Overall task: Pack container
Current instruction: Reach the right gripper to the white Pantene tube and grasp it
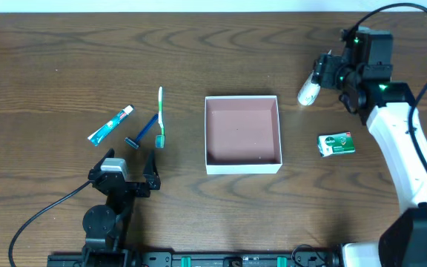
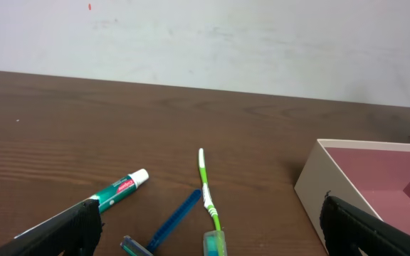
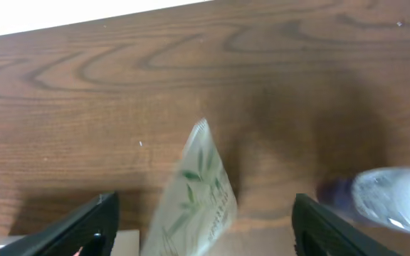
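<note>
The container (image 1: 243, 165) is a square white-walled box with a pinkish floor at the table's middle; its far left corner also shows in the left wrist view (image 2: 319, 186). My left gripper (image 1: 130, 167) (image 2: 205, 231) is open and empty, just in front of a green-and-white toothbrush (image 1: 160, 117) (image 2: 206, 192), a blue razor (image 1: 143, 133) (image 2: 169, 224) and a toothpaste tube (image 1: 111, 124) (image 2: 119, 190). My right gripper (image 1: 325, 74) (image 3: 205, 227) is open at the far right. A pale leaf-printed tube (image 1: 308, 90) (image 3: 198, 192) lies blurred between its fingers, not gripped.
A green soap box (image 1: 336, 143) lies right of the container. A blurred clear, bluish item (image 3: 397, 199) lies right of the right gripper's fingers. The left arm's black cable (image 1: 47, 211) runs along the table's front left. The brown table's far edge (image 3: 84, 21) is close behind the right gripper.
</note>
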`<action>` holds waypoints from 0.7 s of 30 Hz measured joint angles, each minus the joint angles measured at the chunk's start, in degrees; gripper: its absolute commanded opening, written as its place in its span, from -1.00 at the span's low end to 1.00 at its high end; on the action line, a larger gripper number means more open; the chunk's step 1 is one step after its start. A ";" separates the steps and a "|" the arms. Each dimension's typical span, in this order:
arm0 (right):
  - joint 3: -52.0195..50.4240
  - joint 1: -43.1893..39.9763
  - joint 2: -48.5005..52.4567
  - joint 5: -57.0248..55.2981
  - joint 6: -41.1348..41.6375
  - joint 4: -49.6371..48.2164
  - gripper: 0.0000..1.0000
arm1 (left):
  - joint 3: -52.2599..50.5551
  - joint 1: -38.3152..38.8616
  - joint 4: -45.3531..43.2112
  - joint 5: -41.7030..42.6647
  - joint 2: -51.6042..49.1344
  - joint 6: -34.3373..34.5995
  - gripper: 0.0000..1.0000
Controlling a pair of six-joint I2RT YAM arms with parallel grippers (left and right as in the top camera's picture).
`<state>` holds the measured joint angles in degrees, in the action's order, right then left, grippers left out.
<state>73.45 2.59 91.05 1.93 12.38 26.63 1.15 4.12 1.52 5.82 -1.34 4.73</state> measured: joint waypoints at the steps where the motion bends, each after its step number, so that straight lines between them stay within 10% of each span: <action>1: 0.00 0.17 0.37 -0.07 0.13 -0.42 0.38 | 0.00 0.00 0.00 0.00 0.00 0.00 0.96; 13: 0.00 0.35 3.63 -0.26 0.79 -1.46 -0.78 | 0.00 0.00 0.00 0.00 0.00 0.00 0.96; 21: 0.24 0.35 3.58 -0.81 0.15 -1.07 -0.97 | 0.00 0.00 0.00 0.00 0.00 0.00 0.96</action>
<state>73.69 2.94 94.63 1.13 12.53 25.56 1.15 4.12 1.52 5.82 -1.34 4.73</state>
